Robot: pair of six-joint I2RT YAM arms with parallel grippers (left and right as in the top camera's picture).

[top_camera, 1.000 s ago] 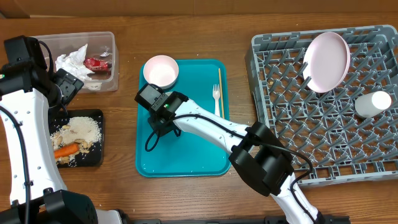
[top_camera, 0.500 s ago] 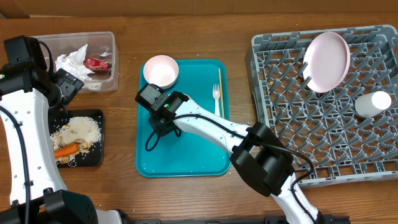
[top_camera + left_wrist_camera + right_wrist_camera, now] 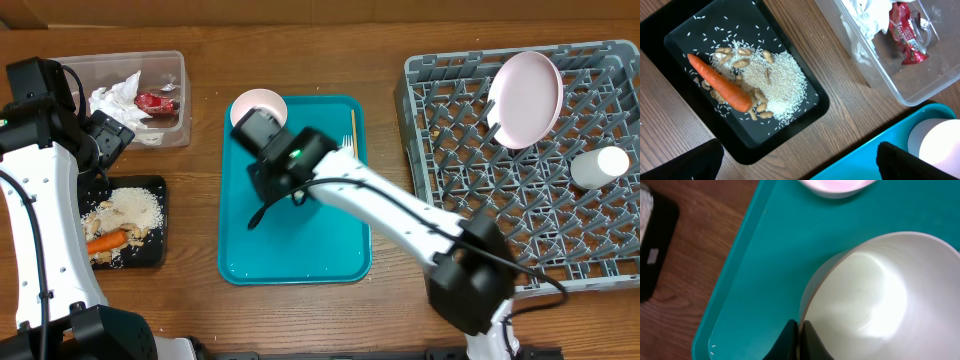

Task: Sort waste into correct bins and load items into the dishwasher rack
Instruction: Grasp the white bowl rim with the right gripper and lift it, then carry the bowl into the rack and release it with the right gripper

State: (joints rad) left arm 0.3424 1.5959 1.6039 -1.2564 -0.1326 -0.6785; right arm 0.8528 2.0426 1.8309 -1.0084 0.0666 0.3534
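White bowl (image 3: pixel 875 300) over the teal tray (image 3: pixel 765 255), rim pinched tight between the fingers of the right claw (image 3: pixel 799 339). Left claw (image 3: pixel 797 162) spread wide, empty, above the desk (image 3: pixel 840 125) beside the black tray (image 3: pixel 822 102) holding carrot (image 3: pixel 720 82) and rice (image 3: pixel 782 82).

White arms (image 3: pixel 400 205), black joints (image 3: pixel 470 290), black cables (image 3: pixel 258 214)
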